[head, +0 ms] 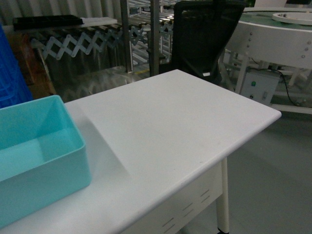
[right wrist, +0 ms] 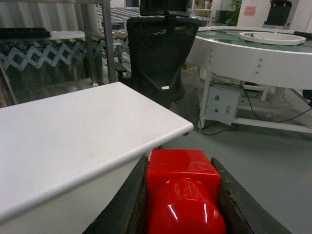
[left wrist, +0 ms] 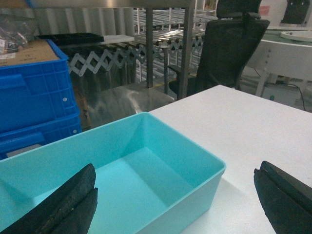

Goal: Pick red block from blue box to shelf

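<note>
The red block (right wrist: 183, 192) is sitting clamped between the 2 dark fingers (right wrist: 124, 204) of the right gripper (right wrist: 181, 200), filling the lower middle of the right wrist view. Its round stud is facing the camera, bulging toward the bottom edge of the frame, so the stud axis is running along the gripper's reach rather than upward; the flat red face is showing above the stud. As a near cube it is showing no clear long axis. The right gripper is hanging off the near edge of the white table (right wrist: 73, 131), over the grey floor, pointing toward the black office chair (right wrist: 158, 53) at the top centre and the round white conveyor (right wrist: 253, 48) at the upper right.

In the left wrist view the left gripper (left wrist: 178, 204) is standing with its jaws wide apart, 1 black pad (left wrist: 63, 202) at the lower left and the other at the lower right, gripping nothing. It is hovering over the near right corner of the blue box (left wrist: 146, 165), whose visible interior is showing only bare turquoise floor. Dark blue crates (left wrist: 34, 97) are stacked at the left edge.

In the head view neither arm is appearing; the blue box is resting at the lower left of the table, and steel posts of the shelf (head: 155, 36) are rising at the top centre behind it.
</note>
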### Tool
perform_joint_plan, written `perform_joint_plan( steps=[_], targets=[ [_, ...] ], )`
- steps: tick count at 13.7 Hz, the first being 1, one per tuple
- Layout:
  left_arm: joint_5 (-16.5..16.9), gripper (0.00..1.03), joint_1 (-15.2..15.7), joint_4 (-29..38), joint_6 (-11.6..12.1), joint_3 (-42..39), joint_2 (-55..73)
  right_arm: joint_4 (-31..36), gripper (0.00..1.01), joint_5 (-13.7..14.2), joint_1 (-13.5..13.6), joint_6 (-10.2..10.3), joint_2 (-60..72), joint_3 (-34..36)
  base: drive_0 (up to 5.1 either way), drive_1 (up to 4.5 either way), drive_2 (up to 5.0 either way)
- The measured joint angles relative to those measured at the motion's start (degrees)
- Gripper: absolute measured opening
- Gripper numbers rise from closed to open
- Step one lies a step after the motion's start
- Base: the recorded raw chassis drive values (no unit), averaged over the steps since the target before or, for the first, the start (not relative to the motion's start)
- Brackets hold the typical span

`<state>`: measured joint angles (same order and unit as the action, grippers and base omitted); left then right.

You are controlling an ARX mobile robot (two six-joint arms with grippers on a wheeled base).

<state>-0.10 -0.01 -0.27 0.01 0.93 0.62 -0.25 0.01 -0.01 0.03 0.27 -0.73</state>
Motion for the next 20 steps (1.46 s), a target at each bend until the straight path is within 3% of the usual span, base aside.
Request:
perform_joint_plan(
  steps=[20],
  targets=[
    [0.0, 0.98, 0.0, 0.0, 0.0, 0.0, 0.0, 0.0, 0.28, 0.0, 0.0, 0.0, 0.0, 0.0, -1.4, -1.44, -1.4]
  ],
)
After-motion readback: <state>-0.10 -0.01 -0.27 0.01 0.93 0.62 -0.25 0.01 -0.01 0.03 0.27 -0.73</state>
